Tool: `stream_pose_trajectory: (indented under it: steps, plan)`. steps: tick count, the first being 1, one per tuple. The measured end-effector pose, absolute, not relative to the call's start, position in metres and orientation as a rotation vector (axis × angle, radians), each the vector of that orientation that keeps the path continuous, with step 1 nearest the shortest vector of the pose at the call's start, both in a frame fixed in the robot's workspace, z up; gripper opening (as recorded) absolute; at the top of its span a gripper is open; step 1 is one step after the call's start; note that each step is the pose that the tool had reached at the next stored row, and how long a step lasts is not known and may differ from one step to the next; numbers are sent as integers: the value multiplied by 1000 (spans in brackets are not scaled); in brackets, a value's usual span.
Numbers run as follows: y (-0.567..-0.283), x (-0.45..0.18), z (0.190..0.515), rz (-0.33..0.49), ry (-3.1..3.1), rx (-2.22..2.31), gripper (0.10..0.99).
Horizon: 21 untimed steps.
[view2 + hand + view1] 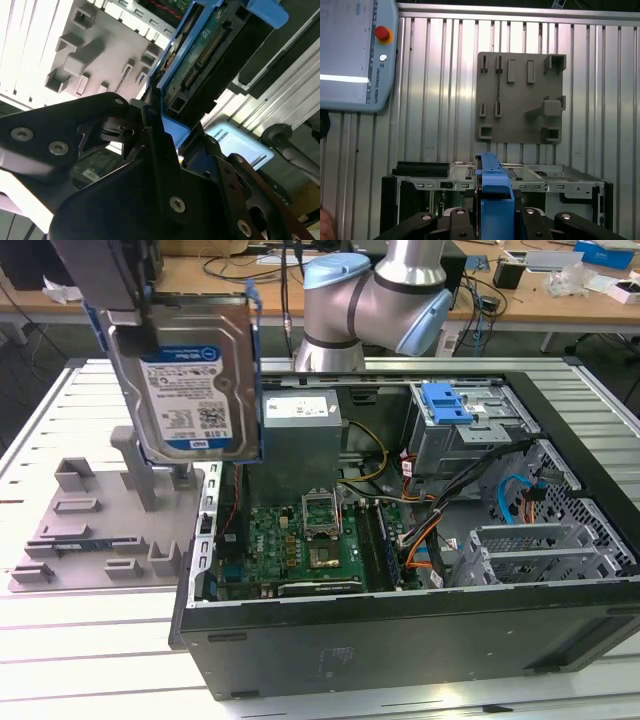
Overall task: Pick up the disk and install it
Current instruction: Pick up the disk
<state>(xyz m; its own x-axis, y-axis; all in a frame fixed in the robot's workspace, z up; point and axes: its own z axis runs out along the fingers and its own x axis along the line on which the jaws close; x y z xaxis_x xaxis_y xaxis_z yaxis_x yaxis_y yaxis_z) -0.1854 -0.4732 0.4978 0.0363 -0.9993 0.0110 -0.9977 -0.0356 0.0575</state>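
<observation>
The disk (192, 380), a silver drive with a white-and-blue label in a blue carrier frame, hangs upright in the air at the exterior view's upper left. It is above the grey fixture plate (90, 530) and beside the open computer case (400, 630). My gripper (130, 320) is shut on the disk's upper edge. In the second wrist view the disk's (210, 55) circuit-board side shows, with the gripper (165, 122) clamped on the blue frame. In the first wrist view the disk's (492, 185) blue edge stands between the black fingers (457, 220) of the gripper (492, 217).
Inside the case sit a motherboard (310, 540), loose cables and a grey drive cage (480, 435) with a blue bracket (445, 402) on top. The arm's base (370, 300) stands behind the case. A teach pendant (355, 55) lies on the slatted table beside the fixture plate (520, 95).
</observation>
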Motion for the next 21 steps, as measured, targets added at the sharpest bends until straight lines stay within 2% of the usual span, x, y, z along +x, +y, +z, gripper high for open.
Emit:
stream_pose_trajectory:
  steps: [21]
  plan:
    - [-533,-79,498,-60,-2142,2221,369]
